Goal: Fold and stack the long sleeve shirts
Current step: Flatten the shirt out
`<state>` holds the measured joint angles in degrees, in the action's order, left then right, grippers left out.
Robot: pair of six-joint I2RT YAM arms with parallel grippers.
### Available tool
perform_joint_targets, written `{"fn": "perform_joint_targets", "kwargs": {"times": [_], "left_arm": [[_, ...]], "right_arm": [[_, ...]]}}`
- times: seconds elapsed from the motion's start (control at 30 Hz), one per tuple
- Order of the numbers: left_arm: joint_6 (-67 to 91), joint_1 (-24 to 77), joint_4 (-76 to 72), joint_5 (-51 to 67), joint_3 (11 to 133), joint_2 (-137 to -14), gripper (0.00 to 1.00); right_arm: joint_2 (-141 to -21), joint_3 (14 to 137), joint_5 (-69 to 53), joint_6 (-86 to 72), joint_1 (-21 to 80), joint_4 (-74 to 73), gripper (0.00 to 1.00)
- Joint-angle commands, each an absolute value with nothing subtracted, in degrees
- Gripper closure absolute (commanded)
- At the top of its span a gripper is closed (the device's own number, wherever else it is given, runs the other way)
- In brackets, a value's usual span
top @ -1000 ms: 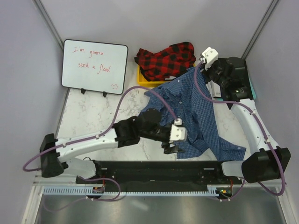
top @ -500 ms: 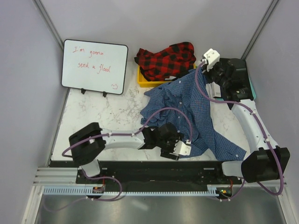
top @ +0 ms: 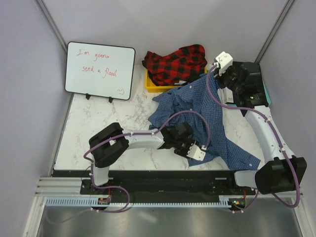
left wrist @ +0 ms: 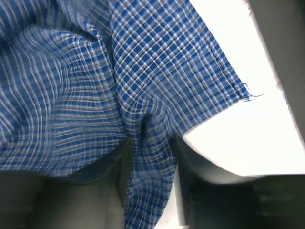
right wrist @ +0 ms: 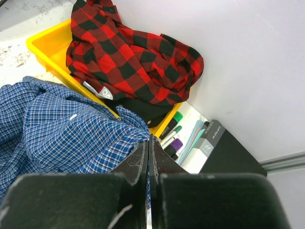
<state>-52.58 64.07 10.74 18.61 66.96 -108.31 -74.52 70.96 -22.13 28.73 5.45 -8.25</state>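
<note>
The blue checked shirt (top: 222, 138) lies crumpled on the marble table, from the yellow bin down to the near right. My left gripper (top: 200, 153) is at its near edge, closing on a fold of the blue cloth (left wrist: 71, 95) that runs down between the jaws (left wrist: 147, 191). My right gripper (top: 215, 74) is at the shirt's far corner, shut on its edge (right wrist: 149, 143), with the blue shirt (right wrist: 62, 138) hanging to the left. The red-and-black plaid shirt (top: 177, 61) is heaped in the yellow bin and also shows in the right wrist view (right wrist: 128, 57).
A yellow bin (top: 152, 85) stands at the back centre. A whiteboard (top: 100, 70) leans at the back left. Markers (right wrist: 174, 131) and a dark box (right wrist: 212, 138) lie by the back wall beside the bin. A black stand (top: 253, 74) is at the back right.
My left arm has come down to the shirt's near edge. The right gripper has stayed at the far corner.
</note>
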Motion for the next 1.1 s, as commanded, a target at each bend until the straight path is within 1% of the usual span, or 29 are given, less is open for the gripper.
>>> {"fn": "perform_joint_targets", "kwargs": {"times": [0.0, 0.03, 0.07, 0.17, 0.2, 0.23, 0.3, 0.33, 0.4, 0.43, 0.47, 0.5, 0.53, 0.6, 0.63, 0.67, 0.7, 0.73, 0.8, 0.83, 0.9, 0.93, 0.97, 1.0, 1.07], "left_arm": [[-58.09, 58.72, 21.44, 21.01, 69.61, -107.24, 0.67], [-59.49, 56.54, 23.88, 20.05, 68.13, -106.18, 0.75], [-59.59, 55.3, 24.69, 19.69, 67.07, -104.61, 0.87], [-61.86, 48.88, 29.78, 21.18, 61.19, -94.86, 0.98], [-63.35, 46.95, 31.01, 21.36, 59.08, -91.96, 0.98], [-67.98, 42.41, 32.59, 23.01, 55.15, -85.15, 0.98], [-72.92, 37.38, 36.73, 23.64, 49.61, -79.31, 0.98], [-78.34, 31.44, 38.48, 23.82, 48.44, -75.8, 0.98], [-83.12, 25.34, 41.91, 24.43, 46.5, -74.1, 0.98], [-85.67, 20.53, 42.1, 23.91, 45.97, -73.74, 0.95], [-85.78, 18.56, 42.19, 23.56, 45.88, -73.57, 0.81], [-84.22, 15.24, 42.19, 24.95, 46.75, -73.48, 0.73], [-82.81, 13.64, 42.27, 26.79, 47.71, -73.13, 0.6], [-78.69, 11.61, 43.67, 31.87, 50.17, -70.67, 0.52], [-77.88, 11.69, 44.38, 33.56, 50.53, -69.45, 0.45], [-77.18, 11.86, 44.65, 35.49, 50.62, -66.04, 0.4], [-73.69, 14.3, 44.47, 36.99, 50.28, -64.53, 0.36], [-71.22, 16.5, 44.3, 36.39, 50.19, -63.55, 0.31], [-64.12, 22.55, 43.78, 34.38, 49.66, -62.23, 0.26], [-61.46, 23.89, 42.55, 33.76, 49.05, -61.97, 0.24], [-54.36, 27.4, 39.65, 30.61, 47.56, -63.01, 0.25], [-52.58, 28.29, 38.42, 29.72, 47.46, -63.71, 0.27], [-50.91, 29.08, 37.8, 29.19, 47.11, -64.33, 0.28], [-46.71, 31.35, 36.92, 26.66, 46.59, -65.82, 0.28], [-43.78, 34.44, 35.6, 23.04, 45.71, -67.14, 0.28]], "right_arm": [[-71.72, 73.21, -21.71, 28.56, 5.27, -7.47, 1.0], [-71.54, 73.39, -21.88, 28.39, 5.19, -7.91, 1.0], [-71.19, 73.56, -22.06, 28.3, 5.19, -8.35, 1.0], [-70.32, 73.56, -21.62, 27.95, 5.27, -9.84, 1.0], [-69.96, 73.39, -21.45, 27.86, 5.19, -10.28, 1.0], [-69.7, 73.21, -21.01, 27.6, 5.27, -11.15, 1.0], [-68.38, 71.99, -21.09, 26.99, 5.19, -12.39, 1.0], [-67.77, 71.2, -21.09, 26.9, 5.19, -13.18, 1.0], [-65.84, 67.61, -20.83, 27.33, 5.19, -13.36, 1.0], [-65.13, 66.37, -20.57, 27.68, 5.27, -13.36, 1.0], [-64.17, 65.31, -20.13, 27.86, 5.27, -13.36, 1.0], [-63.73, 63.65, -20.04, 27.95, 5.19, -13.53, 1.0], [-63.11, 63.11, -20.04, 27.86, 5.19, -14.32, 1.0], [-62.49, 61.71, -20.48, 27.86, 5.27, -15.38, 1.0], [-61.62, 61.09, -20.57, 27.86, 5.27, -15.73, 1.0], [-61.26, 60.47, -20.91, 27.86, 5.27, -15.82, 1.0], [-60.91, 59.42, -21.0, 27.86, 5.19, -15.82, 1.0], [-60.39, 58.98, -21.09, 27.86, 5.27, -15.82, 1.0], [-60.38, 58.54, -20.57, 27.51, 5.19, -15.73, 1.0], [-60.47, 58.62, -20.31, 27.25, 5.27, -15.73, 1.0], [-60.64, 59.15, -18.82, 26.72, 5.27, -14.86, 1.0], [-60.91, 59.5, -18.46, 26.28, 5.27, -14.59, 1.0], [-61.08, 60.37, -18.11, 25.58, 5.27, -14.5, 1.0], [-61.17, 60.9, -17.5, 25.23, 5.27, -14.41, 1.0], [-61.26, 62.3, -17.23, 23.91, 5.19, -14.24, 1.0]]}}
